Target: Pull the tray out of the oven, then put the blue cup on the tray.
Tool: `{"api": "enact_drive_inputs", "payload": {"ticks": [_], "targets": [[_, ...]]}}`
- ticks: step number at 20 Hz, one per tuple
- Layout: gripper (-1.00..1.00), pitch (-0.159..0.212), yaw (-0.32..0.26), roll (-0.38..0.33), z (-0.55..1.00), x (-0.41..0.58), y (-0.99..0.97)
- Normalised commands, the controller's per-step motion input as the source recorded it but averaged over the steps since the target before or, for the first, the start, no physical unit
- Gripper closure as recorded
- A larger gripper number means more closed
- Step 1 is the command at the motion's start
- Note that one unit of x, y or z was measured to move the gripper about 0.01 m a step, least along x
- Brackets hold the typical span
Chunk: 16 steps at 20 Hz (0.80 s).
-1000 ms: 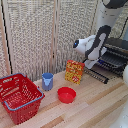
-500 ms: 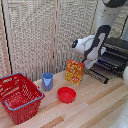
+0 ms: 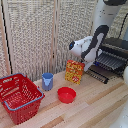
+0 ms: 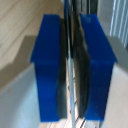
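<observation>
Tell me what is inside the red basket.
Nothing shows inside the red basket; only its grid walls and floor are visible. The near wall hides part of the floor. The blue cup stands outside, on the table.

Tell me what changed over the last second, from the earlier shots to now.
The arm moved a little, keeping its height. It is still at the oven with its pincer closed on a thin bar of the tray. The blue cup, red bowl, red basket and yellow box kept their places.
</observation>
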Motion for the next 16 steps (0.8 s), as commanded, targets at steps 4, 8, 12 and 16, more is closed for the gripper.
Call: {"api": "enact_drive_inputs", "payload": {"ticks": [4, 8, 12, 16], "targets": [[-1.0, -0.014, 0.009, -0.002, 0.43, 0.0, -0.07], [-1.0, -0.039, -0.084, 0.039, 0.66, 0.014, -0.02], [-1.0, -0.057, -0.08, 0.09, 0.81, 0.097, 0.0], [-1.0, -0.025, -0.061, 0.097, 0.83, 0.109, 0.08]]}}
